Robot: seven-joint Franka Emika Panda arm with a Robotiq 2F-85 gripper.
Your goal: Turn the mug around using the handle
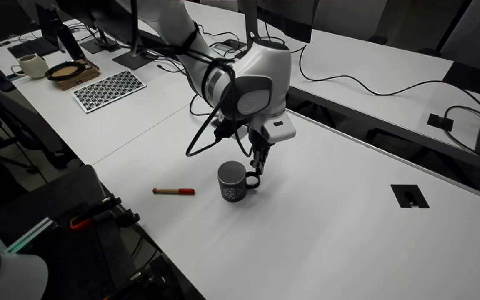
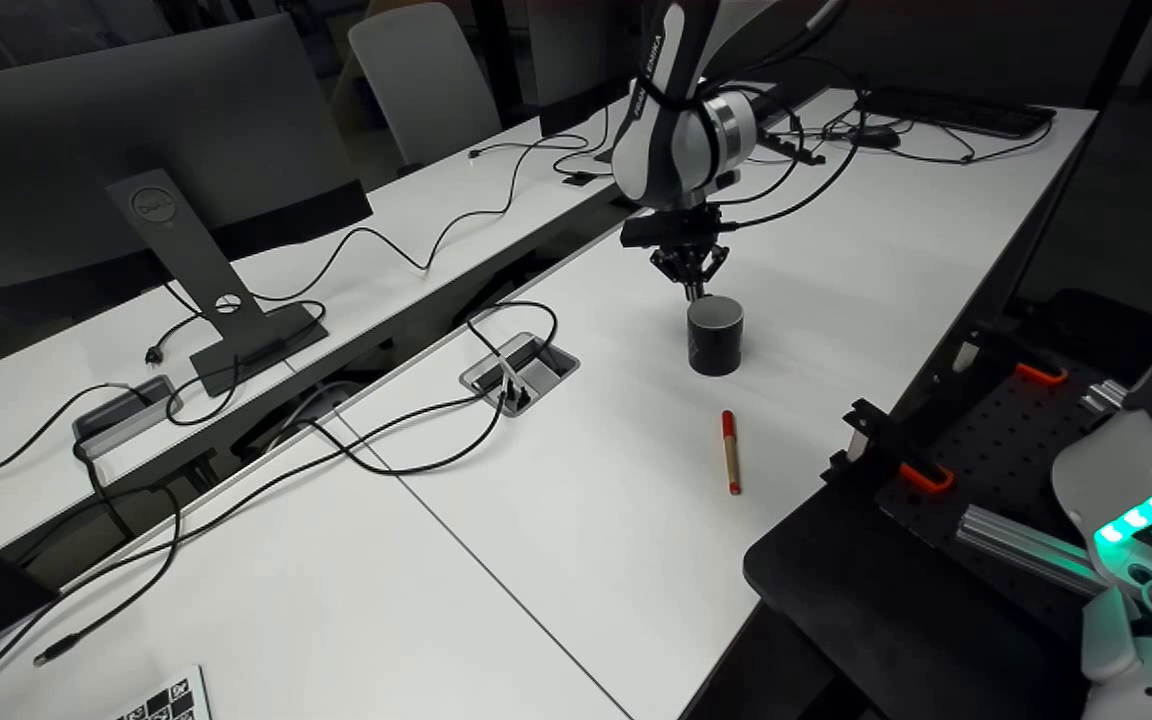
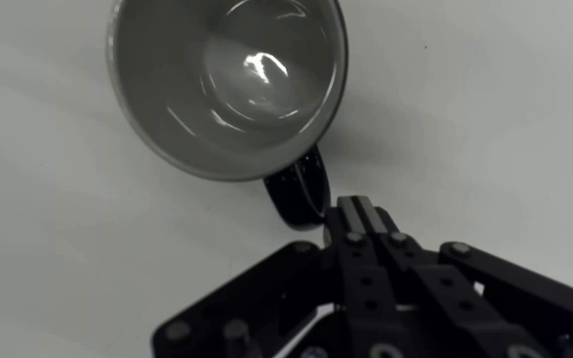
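1. The mug [image 3: 227,99], cut off at the top of the wrist view, shows its glossy grey inside.
2. Its dark handle [image 3: 297,196] sticks out toward the gripper [image 3: 357,205].
3. The gripper's fingertips [image 3: 350,214] stand together just beside the handle's outer bend; whether they touch it, I cannot tell.
4. Pale tabletop [image 3: 92,258] shows around both.

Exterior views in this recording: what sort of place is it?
Most likely an office: long white desks in two rows, a large dark rectangular Dell monitor, and a pale grey high-backed chair.
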